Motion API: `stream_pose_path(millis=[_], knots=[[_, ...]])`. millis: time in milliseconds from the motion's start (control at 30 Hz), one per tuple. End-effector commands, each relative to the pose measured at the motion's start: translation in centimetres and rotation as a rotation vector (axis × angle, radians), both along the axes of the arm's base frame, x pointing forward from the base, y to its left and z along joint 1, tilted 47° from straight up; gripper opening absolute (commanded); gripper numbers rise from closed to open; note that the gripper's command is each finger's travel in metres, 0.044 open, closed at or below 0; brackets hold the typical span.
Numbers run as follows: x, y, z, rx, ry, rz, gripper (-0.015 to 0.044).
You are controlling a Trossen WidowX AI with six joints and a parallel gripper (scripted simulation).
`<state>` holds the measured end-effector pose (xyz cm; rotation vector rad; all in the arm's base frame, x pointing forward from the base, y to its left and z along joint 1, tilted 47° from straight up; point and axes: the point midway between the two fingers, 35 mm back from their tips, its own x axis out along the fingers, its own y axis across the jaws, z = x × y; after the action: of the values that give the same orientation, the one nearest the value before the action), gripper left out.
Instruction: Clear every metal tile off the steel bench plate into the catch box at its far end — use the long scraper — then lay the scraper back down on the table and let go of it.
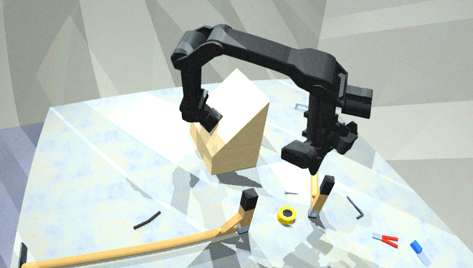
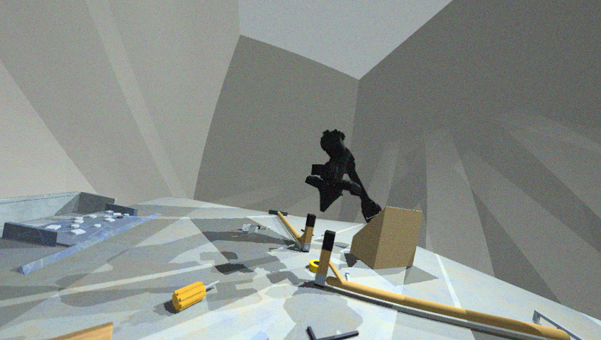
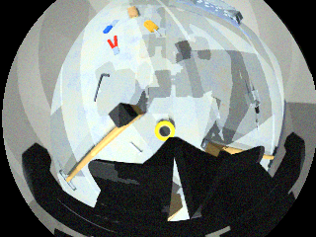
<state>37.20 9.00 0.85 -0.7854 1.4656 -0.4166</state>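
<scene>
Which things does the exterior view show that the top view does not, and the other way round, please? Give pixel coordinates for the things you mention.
Only exterior: the small white flat tiles (image 2: 77, 231) (image 3: 213, 6) and the yellow ribbed screwdriver handle (image 2: 188, 296) (image 3: 151, 26).
Only top: the red plier handles (image 1: 391, 238) (image 3: 111, 45) and the blue block-shaped tool handle (image 1: 416, 246) (image 3: 108, 30).
Both: the pale wooden wedge-shaped block (image 1: 244, 142) (image 2: 398, 238), the round yellow tape roll (image 1: 281, 219) (image 2: 311, 265) (image 3: 157, 130) and the black metal claw (image 1: 313, 172) (image 2: 323, 210) (image 3: 174, 143).

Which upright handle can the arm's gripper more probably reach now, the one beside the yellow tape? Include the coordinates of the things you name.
Probably yes: the closed, empty gripper (image 1: 313, 173) (image 2: 322, 210) hangs above the black-topped handle (image 1: 327, 184) beside the yellow tape (image 1: 281, 217) (image 2: 312, 265) (image 3: 158, 130).
</scene>
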Motion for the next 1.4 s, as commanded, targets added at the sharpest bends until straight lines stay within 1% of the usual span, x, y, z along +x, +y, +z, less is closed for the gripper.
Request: stream_pose_path(millis=[0,233,1367], knots=[[-0.2,1.1,-0.7,0.006,-0.024,-0.010,0.0000],[-0.2,0.5,-1.3,0.007,-0.025,-0.010,0.0000],[-0.8,-5.2,-6.9,0.005,-0.025,-0.011,0.0000]])
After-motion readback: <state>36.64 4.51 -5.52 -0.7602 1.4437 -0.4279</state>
